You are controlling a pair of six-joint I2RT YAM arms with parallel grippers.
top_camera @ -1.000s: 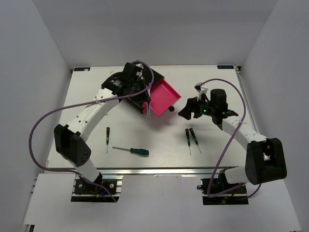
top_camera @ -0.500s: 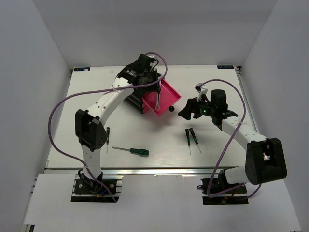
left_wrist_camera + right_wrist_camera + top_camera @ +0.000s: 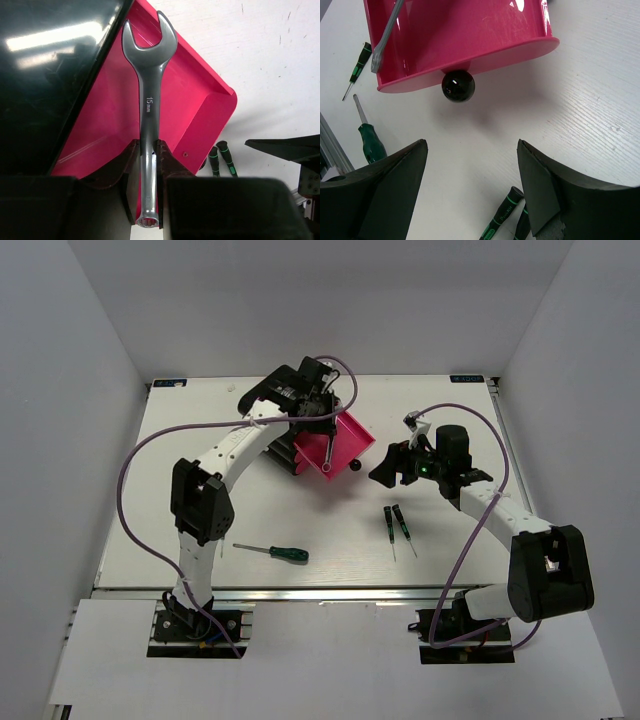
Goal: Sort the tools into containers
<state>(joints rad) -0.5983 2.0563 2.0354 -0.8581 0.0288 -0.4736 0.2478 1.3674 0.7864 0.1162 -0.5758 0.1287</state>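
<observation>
Left claw tight on wrench over pink drawer; right claw wide, empty

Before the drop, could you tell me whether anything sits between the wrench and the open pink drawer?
Nothing visible does: the wrench, held by the left gripper, hangs directly over the bare pink floor of the drawer.

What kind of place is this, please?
Probably a robotics lab test cell: a white table boxed in by plain white panels, two robot arms bolted to a metal rail at its edge, and a few tools laid out, such as a green-handled screwdriver.
</observation>
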